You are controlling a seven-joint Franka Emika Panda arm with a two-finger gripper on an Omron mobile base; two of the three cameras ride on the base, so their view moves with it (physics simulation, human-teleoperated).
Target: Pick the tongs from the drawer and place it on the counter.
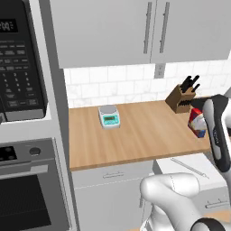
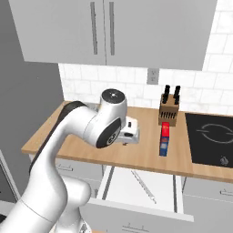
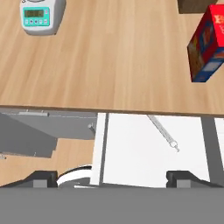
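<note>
Tool (image 3: 111, 177) spread wide, empty, above open drawer (image 3: 131, 148). Best lowered straight, straddling tongs (image 3: 162, 131) across the narrow width.

Home kitchen, wall cabinets (image 1: 135, 31), oven (image 1: 27, 189), butcher-block counter (image 1: 140, 135), knife block (image 2: 167, 111)
</note>
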